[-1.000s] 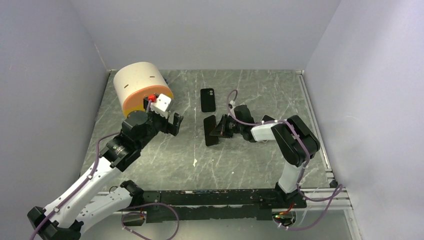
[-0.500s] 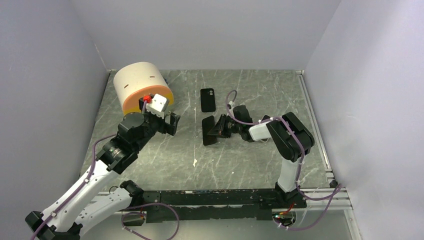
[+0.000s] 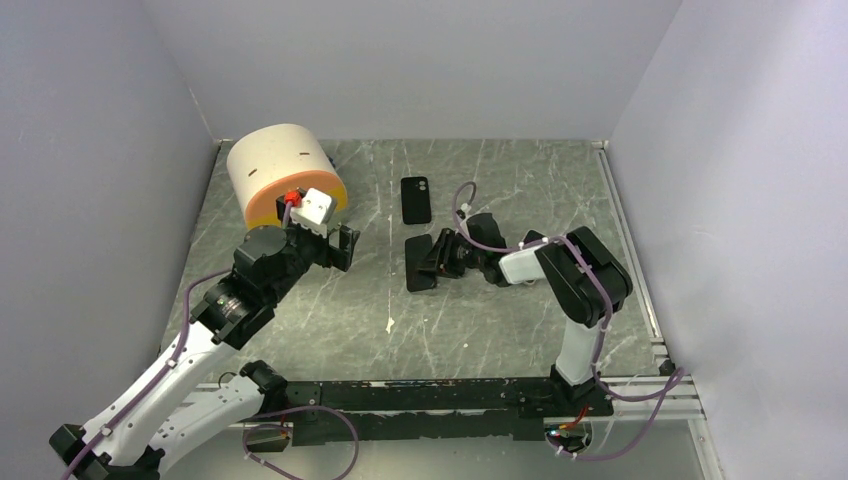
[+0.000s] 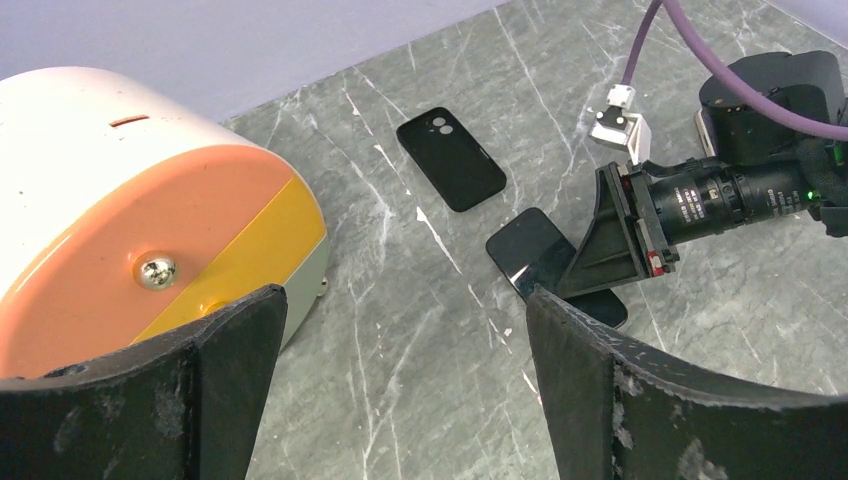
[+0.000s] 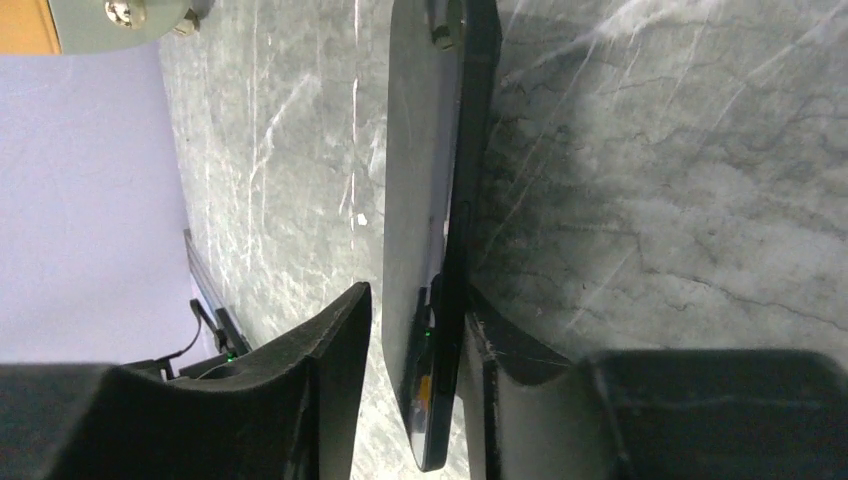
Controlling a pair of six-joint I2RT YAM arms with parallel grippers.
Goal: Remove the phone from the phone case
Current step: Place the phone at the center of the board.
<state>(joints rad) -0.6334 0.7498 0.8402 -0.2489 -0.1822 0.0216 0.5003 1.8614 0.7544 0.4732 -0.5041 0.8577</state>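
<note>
Marble table (image 3: 500,170): phone (image 5: 420,150) inside parted right end effector (image 5: 412,300); phone case (image 4: 451,158) apart.

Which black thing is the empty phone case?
Find the big cream-and-orange round drum at the back left. Right of it are two flat black rectangles. The matte black phone case is the farther one, alone, with two camera holes; the glossy black phone sits between the right arm's fingers.

drum (image 3: 283,168): cream, orange-yellow face, lying on its side, far-left | tabletop (image 3: 500,325): grey marble | white speck (image 3: 389,324): near centre
</note>
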